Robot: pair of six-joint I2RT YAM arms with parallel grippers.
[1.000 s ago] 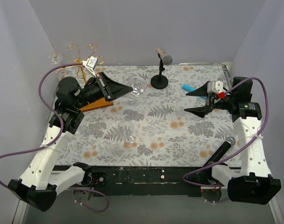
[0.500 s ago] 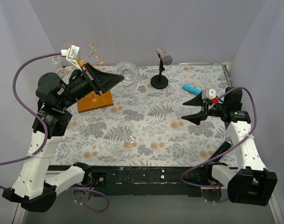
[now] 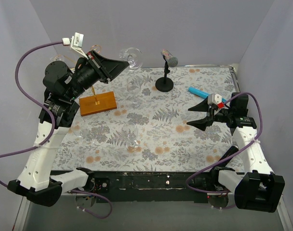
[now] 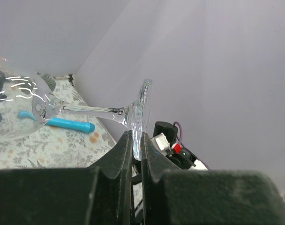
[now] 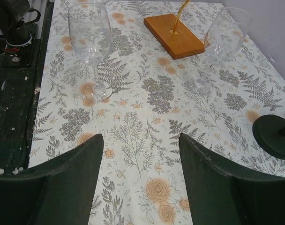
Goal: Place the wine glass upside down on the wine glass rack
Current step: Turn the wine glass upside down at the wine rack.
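My left gripper (image 3: 121, 64) is shut on the foot of a clear wine glass (image 3: 132, 57), held high at the back of the table. In the left wrist view the foot's rim (image 4: 143, 110) is pinched between the fingers, the stem lies level and the bowl (image 4: 19, 107) points left. The wine glass rack has an orange-brown wooden base (image 3: 97, 103) and a gold stem (image 3: 93, 93). Its curled arms (image 3: 95, 47) are mostly hidden behind my left arm. My right gripper (image 3: 191, 117) hangs open and empty over the right of the table, its fingers (image 5: 72, 178) wide apart.
Three more clear glasses stand on the floral cloth (image 5: 90, 33) (image 5: 227, 32). A black microphone stand (image 3: 165, 83) stands at the back centre, with a blue cylinder (image 3: 200, 92) to its right. A black microphone (image 3: 230, 155) lies near the right arm's base. Walls enclose the table.
My left arm has lifted the glass up and back, from beside the rack's base to above the table's far edge. The right arm has come down, still open.
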